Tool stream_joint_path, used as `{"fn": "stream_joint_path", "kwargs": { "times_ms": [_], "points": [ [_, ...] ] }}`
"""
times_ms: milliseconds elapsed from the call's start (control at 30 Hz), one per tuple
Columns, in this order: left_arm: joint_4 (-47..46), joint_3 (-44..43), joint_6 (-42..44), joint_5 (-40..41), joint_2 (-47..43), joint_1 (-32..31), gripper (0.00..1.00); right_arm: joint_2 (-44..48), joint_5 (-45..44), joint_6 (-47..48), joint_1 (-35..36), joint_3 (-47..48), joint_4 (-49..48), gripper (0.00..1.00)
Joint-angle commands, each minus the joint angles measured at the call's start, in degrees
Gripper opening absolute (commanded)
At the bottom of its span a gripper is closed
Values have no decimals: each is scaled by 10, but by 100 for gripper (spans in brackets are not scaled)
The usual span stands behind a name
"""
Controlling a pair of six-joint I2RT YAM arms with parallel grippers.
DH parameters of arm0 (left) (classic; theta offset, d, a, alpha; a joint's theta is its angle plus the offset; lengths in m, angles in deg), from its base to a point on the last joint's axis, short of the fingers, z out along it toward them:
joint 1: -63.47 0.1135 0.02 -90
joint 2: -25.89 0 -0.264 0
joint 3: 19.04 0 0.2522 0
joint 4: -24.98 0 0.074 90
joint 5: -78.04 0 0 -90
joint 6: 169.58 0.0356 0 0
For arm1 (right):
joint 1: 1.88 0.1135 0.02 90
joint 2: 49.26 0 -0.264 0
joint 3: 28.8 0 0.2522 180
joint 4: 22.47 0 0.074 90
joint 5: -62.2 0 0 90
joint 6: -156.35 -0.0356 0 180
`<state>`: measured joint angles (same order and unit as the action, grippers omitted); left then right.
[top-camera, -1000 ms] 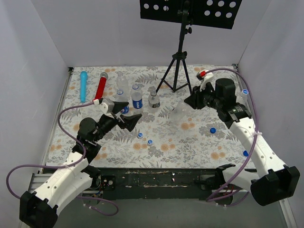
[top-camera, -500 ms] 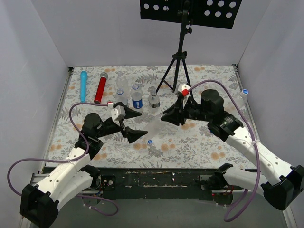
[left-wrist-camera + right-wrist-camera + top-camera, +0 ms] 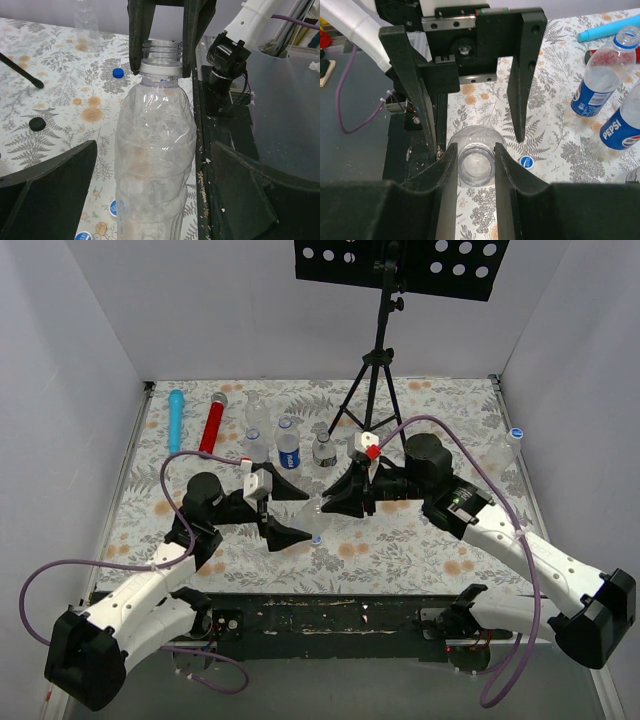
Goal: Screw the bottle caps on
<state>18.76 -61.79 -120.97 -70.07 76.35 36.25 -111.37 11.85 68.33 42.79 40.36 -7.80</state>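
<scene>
My right jaws, clamped on the neck of the uncapped clear bottle [image 3: 152, 125], have carried it between my wide-open left jaws, ready for capping.

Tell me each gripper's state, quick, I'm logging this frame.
Left gripper: open, either side of the clear bottle, not gripping it.
Right gripper: closed on the clear bottle's neck.
</scene>
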Motion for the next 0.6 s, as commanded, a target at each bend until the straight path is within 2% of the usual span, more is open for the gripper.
{"fn": "stream_joint_path", "kwargs": {
  "times_ms": [0, 67, 333, 567],
  "points": [
    [-21, -19, -16, -42, 13, -7, 98, -7, 27, 11, 12, 7, -57, 14],
    [-32, -17, -27, -46, 18, -9, 98, -13, 31, 13, 17, 9, -60, 14],
    [-53, -21, -61, -75, 44, -11, 82, -22, 30, 15, 32, 13, -78, 14],
    [-45, -26, -60, -79, 50, -13, 77, -25, 24, 13, 38, 14, -89, 13]
  ]
}}
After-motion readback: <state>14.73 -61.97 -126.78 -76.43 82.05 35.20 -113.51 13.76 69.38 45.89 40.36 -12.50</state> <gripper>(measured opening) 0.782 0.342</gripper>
